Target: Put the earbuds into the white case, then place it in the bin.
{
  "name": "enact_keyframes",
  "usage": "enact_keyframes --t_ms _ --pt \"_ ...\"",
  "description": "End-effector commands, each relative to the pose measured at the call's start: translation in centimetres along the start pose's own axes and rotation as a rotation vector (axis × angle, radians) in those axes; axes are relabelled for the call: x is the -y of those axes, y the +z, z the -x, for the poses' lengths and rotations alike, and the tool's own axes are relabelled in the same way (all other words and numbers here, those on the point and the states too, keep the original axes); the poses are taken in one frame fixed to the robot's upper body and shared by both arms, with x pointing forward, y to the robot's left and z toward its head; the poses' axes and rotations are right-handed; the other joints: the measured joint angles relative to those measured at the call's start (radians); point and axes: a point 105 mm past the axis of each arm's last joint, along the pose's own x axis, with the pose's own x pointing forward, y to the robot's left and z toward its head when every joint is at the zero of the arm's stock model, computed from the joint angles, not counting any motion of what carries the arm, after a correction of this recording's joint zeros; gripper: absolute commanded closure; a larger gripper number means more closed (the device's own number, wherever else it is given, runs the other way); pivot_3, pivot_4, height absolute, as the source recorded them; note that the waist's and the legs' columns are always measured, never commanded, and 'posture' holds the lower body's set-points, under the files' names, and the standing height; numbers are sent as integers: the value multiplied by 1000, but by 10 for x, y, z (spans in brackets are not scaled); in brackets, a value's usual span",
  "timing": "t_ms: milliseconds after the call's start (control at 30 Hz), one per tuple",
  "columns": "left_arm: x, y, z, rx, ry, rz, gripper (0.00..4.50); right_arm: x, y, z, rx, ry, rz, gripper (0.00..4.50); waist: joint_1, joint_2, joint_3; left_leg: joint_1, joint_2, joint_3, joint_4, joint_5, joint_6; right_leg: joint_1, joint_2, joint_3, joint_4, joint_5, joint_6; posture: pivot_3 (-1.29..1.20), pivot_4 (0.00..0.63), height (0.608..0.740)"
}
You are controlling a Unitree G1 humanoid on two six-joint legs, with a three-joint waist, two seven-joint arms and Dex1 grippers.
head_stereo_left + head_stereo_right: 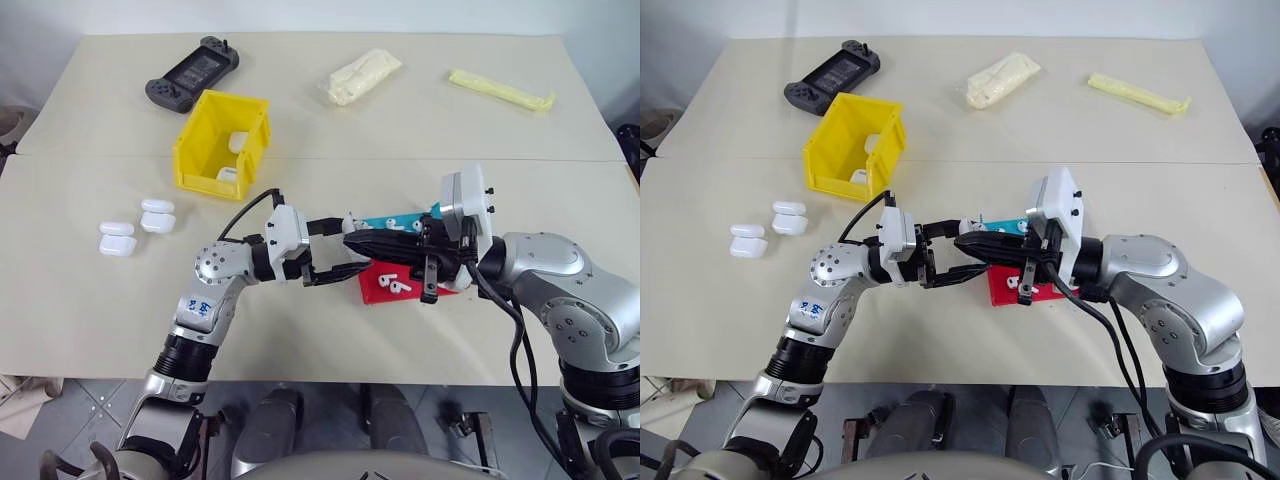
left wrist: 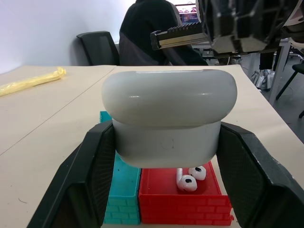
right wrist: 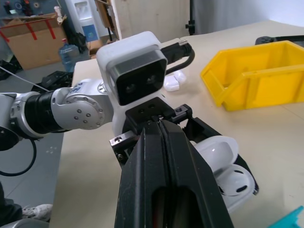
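Note:
My left gripper (image 1: 342, 252) is shut on the white case (image 2: 168, 114), holding it by its sides above the table. In the right wrist view the white case (image 3: 223, 166) has its lid swung open. My right gripper (image 3: 159, 124) is shut, its fingers pressed together and pointing across just over the case. Whether anything is pinched in it I cannot tell. Two earbuds (image 1: 395, 285) lie in the red tray (image 1: 372, 291) right below both grippers. The yellow bin (image 1: 205, 150) stands further back on the left with white cases (image 1: 238, 142) inside.
A teal tray (image 1: 392, 222) adjoins the red one. Spare white cases (image 1: 135, 228) lie on the table to the left. A game controller (image 1: 190, 72), a clear bag (image 1: 365, 75) and a yellow strip (image 1: 500, 90) lie at the far edge. A seated person (image 2: 147, 33) is beyond the table.

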Motion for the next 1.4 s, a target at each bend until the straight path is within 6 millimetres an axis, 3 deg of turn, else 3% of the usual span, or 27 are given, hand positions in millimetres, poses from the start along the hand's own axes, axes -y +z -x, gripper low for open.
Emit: enact_keyframes --t_ms 33,233,300,433,533,700,733,800,1033,1267,1400 --pt "2 13 4 55 -7 -26 1718 -5 20 15 42 9 69 4477 1 0 0 0 0 0 0 0 0 0 0 0 0 0 0 0 150 740" --pt "12 24 23 156 -26 16 1718 11 15 54 49 -126 85 4477 2 0 0 0 0 0 0 0 0 0 0 0 0 0 0 0 150 740" --pt "14 24 32 172 -24 24 1718 21 1 71 31 -212 71 4124 2 0 0 0 0 0 0 0 0 0 0 0 0 0 0 0 150 740" --pt "13 24 41 172 -8 20 1718 39 -25 110 -24 -365 127 2953 2 0 0 1 -1 2 0 0 0 1 0 1 -1 0 0 0 150 740" --pt "13 25 45 165 -4 15 1718 40 -55 141 -157 -372 201 1982 3 0 0 1 -2 2 0 0 1 1 0 1 -1 0 0 0 150 740" --pt "12 23 52 140 3 10 1718 57 -66 169 -162 -466 223 276 -6 1 0 2 -1 4 0 0 1 1 1 1 0 0 0 0 150 740" --pt "12 23 53 138 8 7 1718 60 -67 170 -171 -470 243 47 -7 1 0 2 -1 4 0 0 0 1 1 1 0 0 0 0 150 740" --pt "11 23 53 137 19 2 1718 64 -66 167 -177 -460 253 47 -7 1 0 3 0 4 0 0 0 1 2 1 0 0 0 0 150 740" --pt "13 22 54 138 51 -3 1718 80 -39 128 -272 -268 266 47 -4 2 0 2 2 3 0 0 0 0 1 2 -1 0 0 0 150 740" --pt "14 23 50 151 68 -6 1718 116 -25 92 -524 -158 309 47 -2 2 0 1 2 2 0 0 0 0 1 1 -2 0 0 0 150 740" --pt "17 22 46 162 73 -4 1718 131 -30 80 -691 -54 338 47 -3 2 1 0 1 3 0 0 0 -1 -1 1 -2 0 0 0 150 740"
